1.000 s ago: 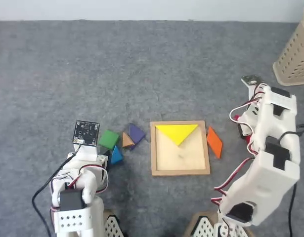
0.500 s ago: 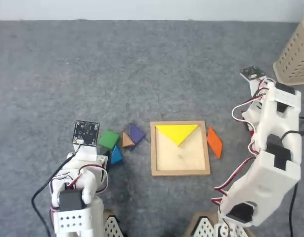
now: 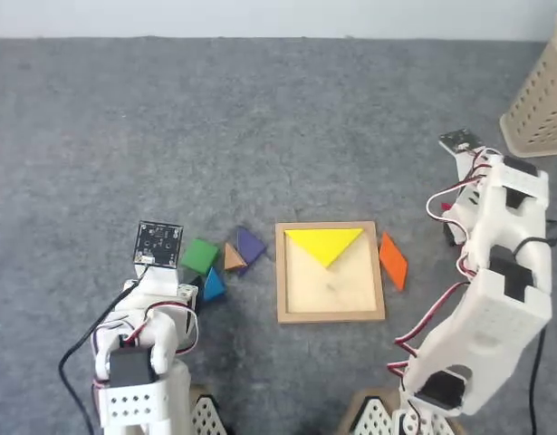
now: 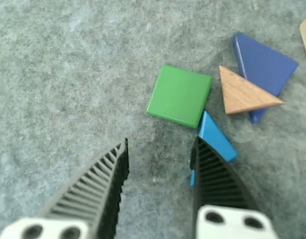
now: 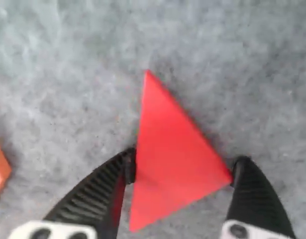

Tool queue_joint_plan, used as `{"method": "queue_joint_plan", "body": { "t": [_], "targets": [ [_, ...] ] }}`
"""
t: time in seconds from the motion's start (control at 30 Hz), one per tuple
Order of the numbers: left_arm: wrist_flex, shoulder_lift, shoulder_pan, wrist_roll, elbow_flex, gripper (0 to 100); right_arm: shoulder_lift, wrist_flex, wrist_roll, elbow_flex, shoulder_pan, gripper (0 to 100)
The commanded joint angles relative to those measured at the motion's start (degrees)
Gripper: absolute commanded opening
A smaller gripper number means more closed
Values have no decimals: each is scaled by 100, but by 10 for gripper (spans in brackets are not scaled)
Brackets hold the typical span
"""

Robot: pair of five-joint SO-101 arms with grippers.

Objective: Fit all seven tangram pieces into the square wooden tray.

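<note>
- The tray (image 3: 283,272) lay on the grey bench (image 3: 260,118) between the two arms, with a yellow triangle (image 3: 325,243) inside it against the far rim
- An orange parallelogram (image 3: 393,260) lay on the bench just beside the tray, on the right arm's side
- On the tray's other side sat a cluster of four pieces: a navy triangle (image 4: 264,64), a wood triangle (image 4: 242,92) touching it, a green square (image 4: 180,95) and a blue triangle (image 4: 216,142) touching the square's corner
- The left jaws stood apart, low over the bench and just short of the green square; one finger (image 4: 215,174) covered part of the blue triangle
- The right jaws stood apart astride a red triangle (image 5: 172,154) lying flat on the bench, beyond the parallelogram, with a tip at each side of it; I could not tell whether they pressed on it
- A slatted basket (image 3: 541,100) stood at the far right corner
</note>
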Motion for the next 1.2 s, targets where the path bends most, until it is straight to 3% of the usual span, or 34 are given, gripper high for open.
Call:
{"method": "queue_joint_plan", "body": {
  "t": [0.0,0.37,0.77,0.97,1.17],
  "targets": [
    [26,-97,-18,-44,-48,194,13,-22,-273,-79,101,209],
    [26,-97,-18,-44,-48,194,4,936,-1037,-1196,57,191],
    [26,-97,-18,-44,-48,194,-523,1982,-1319,-1714,-163,191],
    [26,-97,-18,-44,-48,194,-2018,2149,-1741,-791,-840,191],
    [26,-97,-18,-44,-48,194,-3415,2132,-2022,686,-2440,191]
  ]
}}
